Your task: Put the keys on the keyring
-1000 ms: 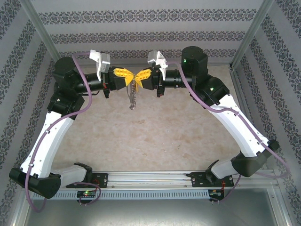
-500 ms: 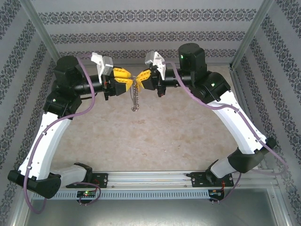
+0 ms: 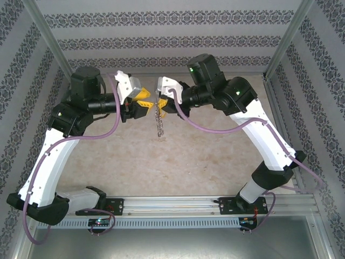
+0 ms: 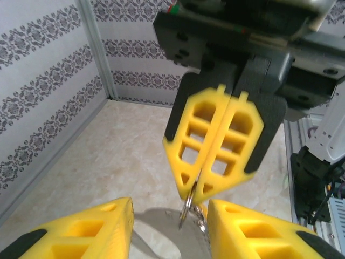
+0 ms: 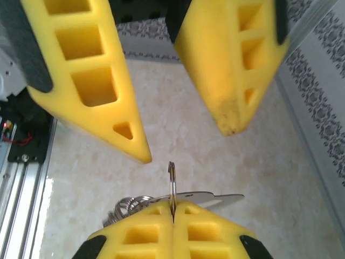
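— Silver keys [image 3: 159,123] dangle over the tabletop [image 3: 178,162] in the top view, under the right end effector [image 3: 160,101]?
— Yes. Left wrist view: the left end effector [image 4: 170,229] gapes, empty. Right wrist view: the right one clamps shut on the keyring [image 5: 171,181], keys bunched beside.

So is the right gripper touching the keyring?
Touching. The right wrist view shows the keyring standing upright, its lower part clamped in the seam of the shut right gripper.
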